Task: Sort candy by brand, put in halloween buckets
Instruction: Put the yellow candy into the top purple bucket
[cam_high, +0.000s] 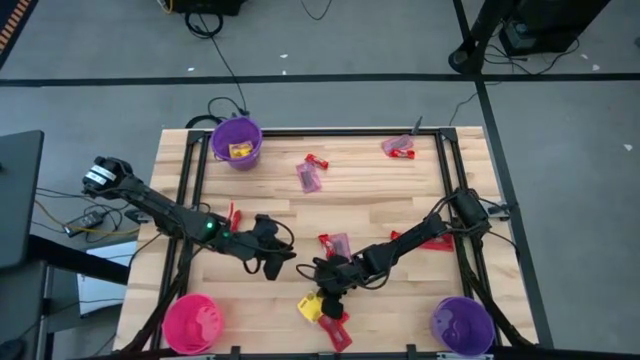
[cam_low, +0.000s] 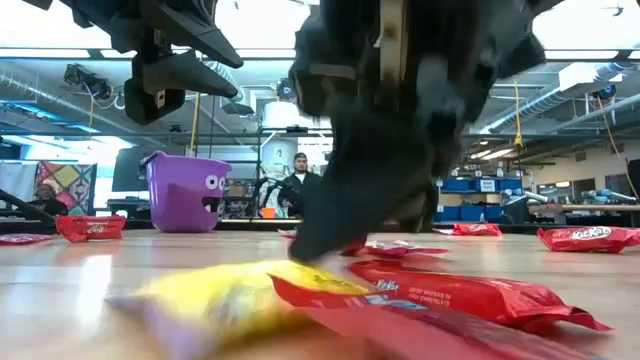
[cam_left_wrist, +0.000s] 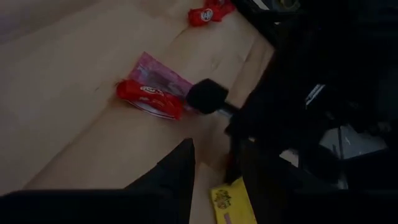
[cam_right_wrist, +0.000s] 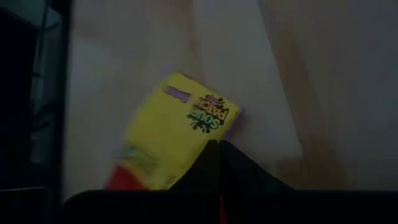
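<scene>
Three buckets stand on the wooden desk (cam_high: 380, 190): a purple bucket (cam_high: 236, 142) at the far left corner area, a pink bucket (cam_high: 192, 322) at the near left corner and a second purple bucket (cam_high: 462, 324) at the near right corner. The far purple bucket holds at least one yellow packet with some red showing; the pink one and the near purple one show no candy from above. Loose candy lies scattered: a red bar beside a mauve packet (cam_high: 309, 176) toward the far middle, another such pair (cam_high: 398, 146) near the far right edge, a red bar on a mauve packet (cam_high: 335, 243) at the centre, and a yellow Sour Patch packet (cam_high: 310, 306) touching a red bar (cam_high: 334, 327) near the front edge. The right gripper (cam_high: 322, 287) hangs just over the yellow packet's edge, its jaws clenched with nothing visibly between them. The left gripper (cam_high: 274, 262) waits close by at the centre-left, jaws partly apart and empty. Further candy may lie hidden under the arms, and the exact count cannot be told.
</scene>
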